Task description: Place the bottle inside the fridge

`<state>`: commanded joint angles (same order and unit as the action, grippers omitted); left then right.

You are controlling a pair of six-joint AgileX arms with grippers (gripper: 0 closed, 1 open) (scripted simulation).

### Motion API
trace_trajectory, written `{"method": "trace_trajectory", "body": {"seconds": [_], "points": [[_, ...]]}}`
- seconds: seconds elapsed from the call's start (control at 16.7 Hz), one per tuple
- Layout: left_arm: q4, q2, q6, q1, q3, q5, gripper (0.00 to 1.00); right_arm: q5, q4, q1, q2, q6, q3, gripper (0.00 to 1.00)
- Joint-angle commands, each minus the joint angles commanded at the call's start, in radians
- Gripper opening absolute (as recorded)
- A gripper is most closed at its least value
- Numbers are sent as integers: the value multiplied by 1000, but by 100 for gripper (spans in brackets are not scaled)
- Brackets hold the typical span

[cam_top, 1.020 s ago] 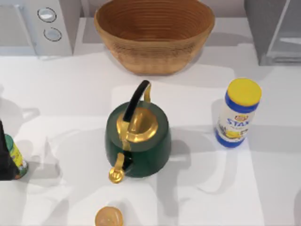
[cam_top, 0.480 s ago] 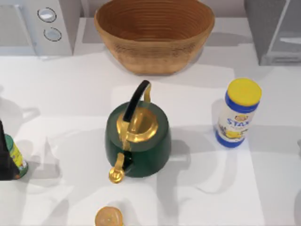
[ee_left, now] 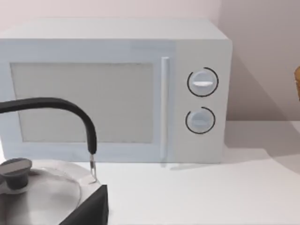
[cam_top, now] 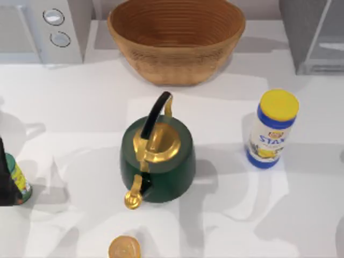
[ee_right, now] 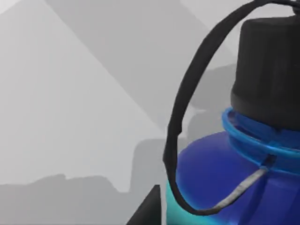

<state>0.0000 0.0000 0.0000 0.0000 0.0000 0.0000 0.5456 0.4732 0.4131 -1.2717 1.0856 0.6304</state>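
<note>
Table layout matches a second ago, only shadows at the top view's right edge shift, so the right arm is likely nearing the blue bottle [ee_right: 225, 183] close before its wrist camera; grasp can't tell; fridge [cam_top: 314, 37] back-right; left arm [cam_top: 5, 185] parked left edge.

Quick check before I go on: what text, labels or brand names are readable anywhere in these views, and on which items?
"STAX": on the yellow-capped canister at the table's right; the smaller print under it is too blurred to read.
Green can at the table's left edge: label printing unreadable.
Microwave: two knobs, no readable marks.
Blue bottle: no text visible.
</note>
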Motion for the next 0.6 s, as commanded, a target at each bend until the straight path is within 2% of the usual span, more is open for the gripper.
{"method": "trace_trajectory", "body": {"seconds": [0.24, 0.6], "points": [[0, 0, 0, 0, 0, 0, 100, -184, -145, -56, 283, -317, -48, 1], [0, 0, 0, 0, 0, 0, 100, -351, -332, -217, 738, -743, -223, 1]]}}
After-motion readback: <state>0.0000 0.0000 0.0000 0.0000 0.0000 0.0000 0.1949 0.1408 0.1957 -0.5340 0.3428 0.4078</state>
